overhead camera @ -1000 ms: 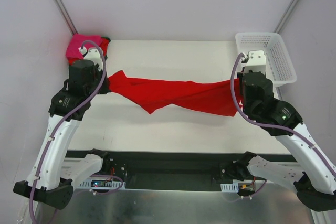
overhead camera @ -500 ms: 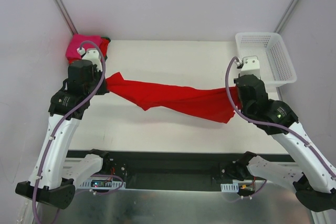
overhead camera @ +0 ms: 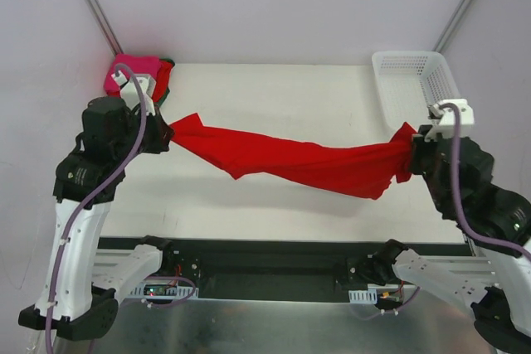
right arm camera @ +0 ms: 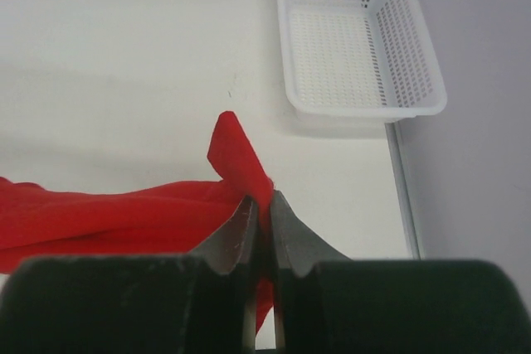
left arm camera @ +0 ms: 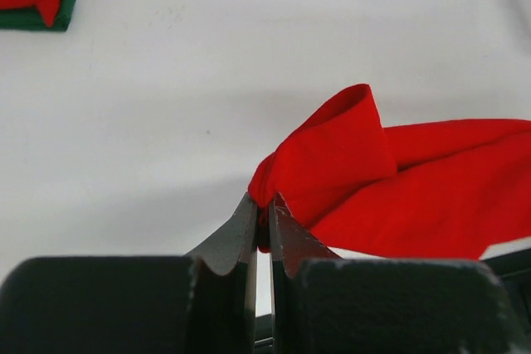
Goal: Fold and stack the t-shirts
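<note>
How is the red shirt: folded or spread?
Neither: the red shirt stretches bunched and twisted between the left tool and right tool, each pinching an end.

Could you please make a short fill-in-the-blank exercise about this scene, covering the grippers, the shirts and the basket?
1. The left gripper and the right gripper are both ____ on one t-shirt.
2. This t-shirt is bright ____.
3. The white basket stands at the far ____ corner of the table.
4. The top of the folded stack is hot ____.
Missing words: shut; red; right; pink.
</note>
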`<action>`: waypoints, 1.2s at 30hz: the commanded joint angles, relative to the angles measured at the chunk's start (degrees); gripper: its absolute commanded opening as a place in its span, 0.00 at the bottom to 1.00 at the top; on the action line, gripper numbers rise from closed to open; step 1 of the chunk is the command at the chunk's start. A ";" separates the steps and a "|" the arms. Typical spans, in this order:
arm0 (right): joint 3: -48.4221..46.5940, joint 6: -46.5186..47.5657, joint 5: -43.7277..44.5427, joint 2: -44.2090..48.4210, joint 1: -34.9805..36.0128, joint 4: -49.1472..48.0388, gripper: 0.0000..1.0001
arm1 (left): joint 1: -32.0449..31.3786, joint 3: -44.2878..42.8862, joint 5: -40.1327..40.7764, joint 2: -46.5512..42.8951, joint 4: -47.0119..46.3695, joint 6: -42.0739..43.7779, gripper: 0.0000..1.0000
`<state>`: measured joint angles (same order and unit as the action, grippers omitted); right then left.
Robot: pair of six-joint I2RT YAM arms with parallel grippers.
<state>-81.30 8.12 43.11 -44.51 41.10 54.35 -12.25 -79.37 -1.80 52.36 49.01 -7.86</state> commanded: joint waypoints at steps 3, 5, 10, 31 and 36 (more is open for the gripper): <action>-6.59 1.19 -13.91 5.48 -0.32 2.96 0.02 | 0.74 -10.27 -17.32 -4.98 2.31 0.56 0.00; -7.38 1.64 -20.24 6.63 -0.32 3.13 0.02 | 0.74 -11.67 -20.51 -6.47 2.40 -0.05 0.00; -4.94 2.16 -18.97 4.88 -0.41 2.96 0.02 | 0.74 -9.06 -15.64 -6.75 2.31 -1.98 0.00; 6.85 -6.28 -4.97 -29.85 -1.38 -12.25 0.86 | 0.74 10.20 10.42 13.48 -12.10 -5.15 0.99; 8.43 -6.45 -4.27 -27.12 -1.38 -10.40 0.86 | 0.74 14.40 2.01 9.00 -12.36 -6.38 0.99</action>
<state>-71.72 3.11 36.23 -75.33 39.62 43.77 -11.88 -68.03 5.80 65.76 38.06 -13.26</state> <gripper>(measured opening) 0.861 0.992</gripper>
